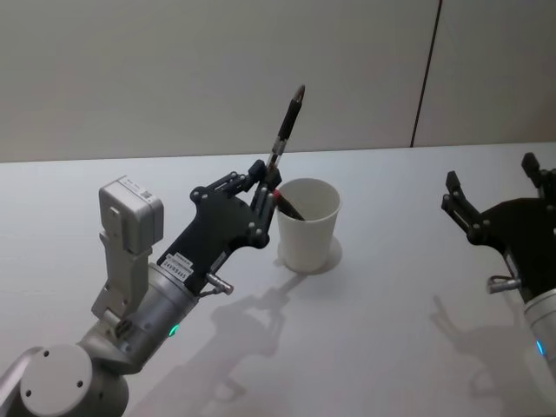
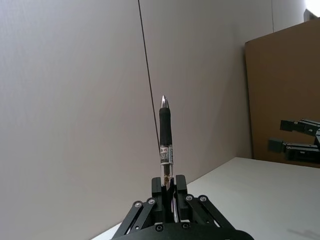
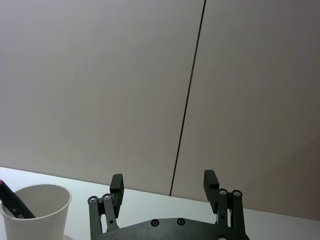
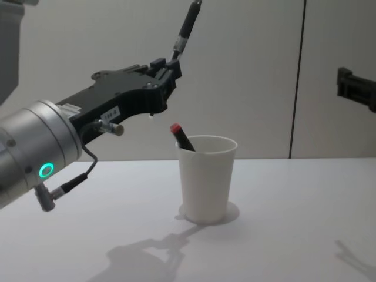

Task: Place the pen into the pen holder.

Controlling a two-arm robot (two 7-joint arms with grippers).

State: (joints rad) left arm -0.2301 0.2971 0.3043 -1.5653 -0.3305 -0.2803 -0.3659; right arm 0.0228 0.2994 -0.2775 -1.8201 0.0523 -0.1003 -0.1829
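The pen (image 1: pixel 287 126) is in the air, not yet in the cup: my left gripper (image 1: pixel 268 187) has its fingers clamped on the pen's lower end, and the shaft slants up and away with its silver tip highest. The pen holder (image 1: pixel 304 243), a white paper cup, stands upright on the table (image 1: pixel 391 347) just to the right of those fingers, and a second pen with a red end (image 1: pixel 288 207) leans inside it against the near-left rim. I judge this to be the carry step, with the grasp made and the drop to come. Next I would bring the gripper over the cup's mouth and turn the wrist so the pen points down. I would let go only once its end is inside the rim, taking care not to knock the light cup or the pen already in it. From the head the fingertips seem to touch the rim, but the chest camera shows the left gripper (image 4: pixel 170 67) above the cup (image 4: pixel 205 182) and off to its left. The left wrist camera shows the pen (image 2: pixel 165 135) seated squarely between the closed fingers. My right gripper (image 1: pixel 491 174) is moving, well apart on the right with its fingers spread, as its own wrist camera confirms (image 3: pixel 165 181).
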